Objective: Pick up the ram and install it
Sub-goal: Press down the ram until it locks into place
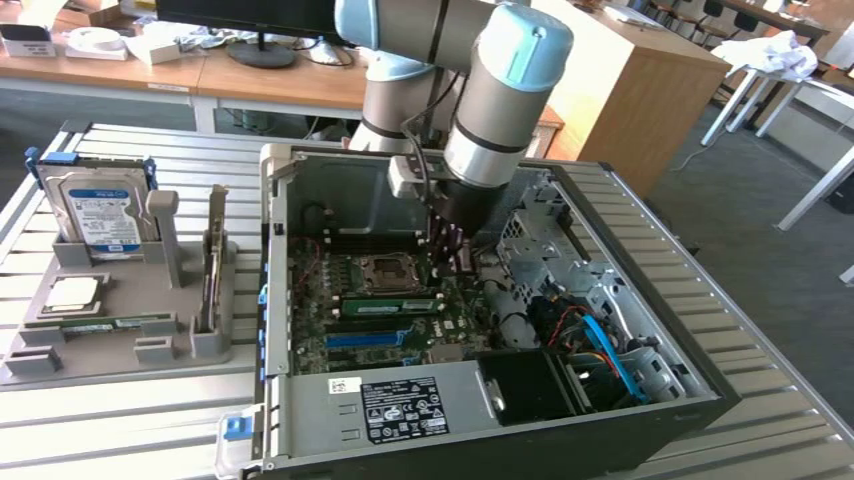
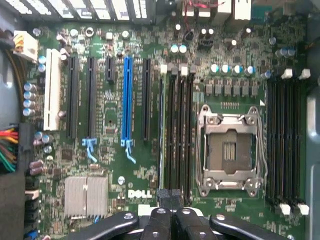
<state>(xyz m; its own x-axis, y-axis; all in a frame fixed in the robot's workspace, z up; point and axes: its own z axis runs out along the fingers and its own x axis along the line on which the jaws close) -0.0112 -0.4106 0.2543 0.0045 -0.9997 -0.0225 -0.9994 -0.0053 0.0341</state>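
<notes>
At the exterior view's left, on a slatted metal table (image 1: 120,420): a grey holder tray (image 1: 107,350). Upright at its far end, a silver hard drive (image 1: 91,215) with a blue-and-white label. Just in front of that, flat in a recess, a square silver processor chip (image 1: 74,292). Nearer the front edge, a thin green strip (image 1: 114,323) lying flat in a groove. At the tray's right side, a card (image 1: 214,270) standing on edge in a slotted post.

Further right, an open computer case (image 1: 276,250) lying on its side, motherboard (image 1: 314,300) facing up. Near the board's middle, the empty CPU socket (image 1: 387,268) (image 2: 230,150) with its metal frame. Just in front of the socket, the ram (image 1: 391,305) (image 2: 161,135): edge-up in a memory slot, on the side of that slot bank farthest from the socket, green with a white label. Beyond it, toward the case front, a blue expansion slot (image 1: 360,340) (image 2: 127,100).

Right of the socket, reaching down from a grey and pale-blue arm (image 1: 507,90), the gripper (image 1: 454,250) (image 2: 170,222). Fingers pressed together, nothing between them. Tips low over the board at one end of the memory slots, near the ram's end; contact with the ram not discernible.

At the case's right, blue cables (image 1: 601,345) beside the drive bays.

In the wrist view, a finned silver heatsink (image 2: 86,196) and a white slot (image 2: 51,90) on the far side of the blue slot from the ram.
</notes>
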